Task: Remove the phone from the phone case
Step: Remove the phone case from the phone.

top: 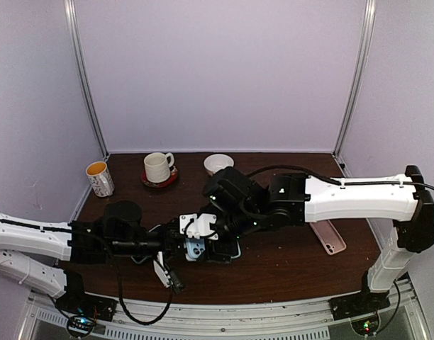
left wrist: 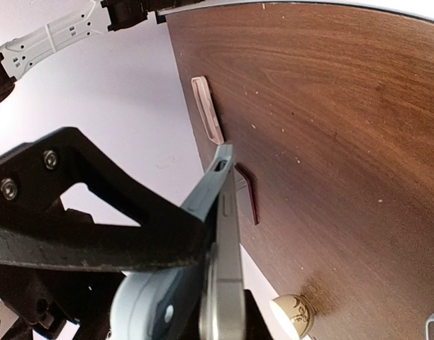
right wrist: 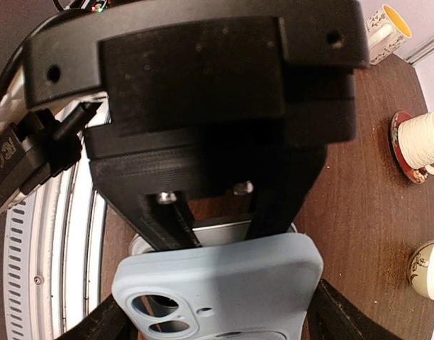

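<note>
Left gripper point(top: 183, 246) clamped on the blue phone case point(right wrist: 217, 283), held off the table point(top: 288, 273) at near centre. Right gripper point(right wrist: 220, 221) fingers pinch the phone point(right wrist: 220, 231), its silver edge still seated in the case. Pink case point(top: 329, 237) lies flat to the right. Far left: two mugs point(top: 100, 178) point(top: 158, 167) and a bowl point(top: 218, 163).

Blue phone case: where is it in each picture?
Top external: the blue phone case is low in the middle, where the two arms meet.
Left wrist: the case is in the middle, seen edge-on.
Right wrist: the case is at the bottom middle.
Shared landmark: the small white bowl.
</note>
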You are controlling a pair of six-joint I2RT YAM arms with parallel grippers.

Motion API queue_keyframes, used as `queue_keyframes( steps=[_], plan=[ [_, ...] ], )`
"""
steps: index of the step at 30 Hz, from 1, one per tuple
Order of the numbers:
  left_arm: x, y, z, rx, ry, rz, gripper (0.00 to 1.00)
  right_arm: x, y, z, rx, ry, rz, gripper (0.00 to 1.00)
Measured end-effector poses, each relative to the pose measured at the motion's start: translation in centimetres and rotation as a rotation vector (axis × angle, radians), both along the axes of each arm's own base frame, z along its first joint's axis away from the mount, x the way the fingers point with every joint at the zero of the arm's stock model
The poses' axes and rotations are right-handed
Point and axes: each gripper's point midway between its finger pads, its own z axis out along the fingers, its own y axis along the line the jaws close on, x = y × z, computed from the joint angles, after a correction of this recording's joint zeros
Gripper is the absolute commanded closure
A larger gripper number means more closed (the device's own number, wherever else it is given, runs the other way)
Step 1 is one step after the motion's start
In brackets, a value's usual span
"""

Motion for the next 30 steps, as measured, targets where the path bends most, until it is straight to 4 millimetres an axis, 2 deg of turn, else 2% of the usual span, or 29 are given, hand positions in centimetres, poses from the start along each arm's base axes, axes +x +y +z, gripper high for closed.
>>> queue_keyframes(
  steps=[11, 20, 30],
  plan=[
    [0.1, 0.2, -0.3, 0.012, -0.006, 0.008, 1.0, 0.5, 0.0, -0.3, 0.031, -0.006, -0.017, 0.39],
    [0.3, 0.3, -0.5, 0.021, -0.019, 0.018, 1.0, 1.2, -0.1, -0.4, 0.052, 0.007, -0.049, 0.4],
    [1.0, 0.6, -0.5, 0.032, -0.043, 0.049, 1.0, 3.7, -0.9, 0.1, 0.078, 0.02, -0.17, 0.38]
  ],
)
